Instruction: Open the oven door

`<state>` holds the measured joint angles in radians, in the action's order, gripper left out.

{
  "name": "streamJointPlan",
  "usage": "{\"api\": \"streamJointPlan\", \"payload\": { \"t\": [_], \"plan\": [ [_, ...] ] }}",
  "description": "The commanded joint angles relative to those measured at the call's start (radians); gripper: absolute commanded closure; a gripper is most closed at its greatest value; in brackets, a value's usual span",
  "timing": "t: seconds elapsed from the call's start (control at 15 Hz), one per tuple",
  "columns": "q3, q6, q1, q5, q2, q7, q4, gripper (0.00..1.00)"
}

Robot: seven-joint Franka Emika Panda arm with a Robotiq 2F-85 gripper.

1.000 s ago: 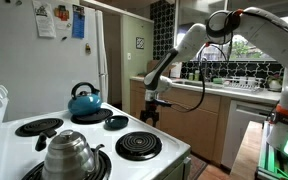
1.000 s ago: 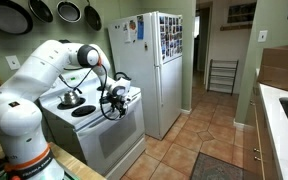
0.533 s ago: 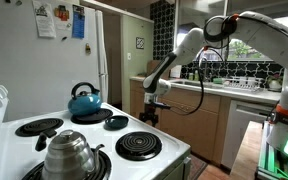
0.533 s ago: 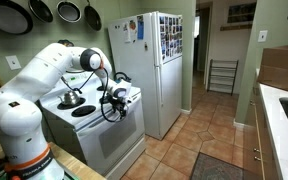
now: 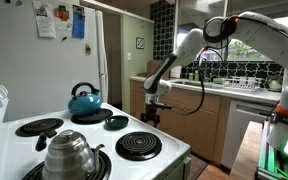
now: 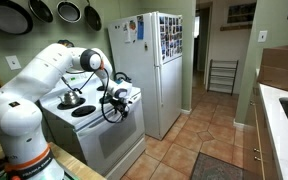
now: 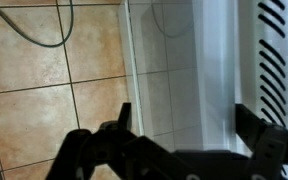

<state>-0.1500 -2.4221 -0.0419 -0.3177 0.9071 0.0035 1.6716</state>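
Wrist view | gripper (image 7: 184, 125) fingers spread apart, dark and blurred, over a white range panel (image 7: 184, 60) and floor tiles (image 7: 54, 70) | in an exterior view: oven door (image 5: 191, 170) only a dark sliver below the stovetop (image 5: 94, 135), mostly cut off.

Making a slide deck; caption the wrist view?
Open gripper looking down past the white range onto tan floor tiles.

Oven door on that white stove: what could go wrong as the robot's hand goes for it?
1. The open hand hangs at the front edge of the stove, above the oven door. The wrist view shows the handle between its fingers, but it might still close on nothing.
2. The black cable looping under the hand could snag on that edge.
3. A wide swing might knock the blue kettle.
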Motion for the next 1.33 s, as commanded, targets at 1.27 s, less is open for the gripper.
{"api": "streamJointPlan", "payload": {
  "t": [1.27],
  "plan": [
    [0.040, -0.066, 0.139, 0.065, 0.009, -0.237, 0.084, 0.00]
  ]
}}
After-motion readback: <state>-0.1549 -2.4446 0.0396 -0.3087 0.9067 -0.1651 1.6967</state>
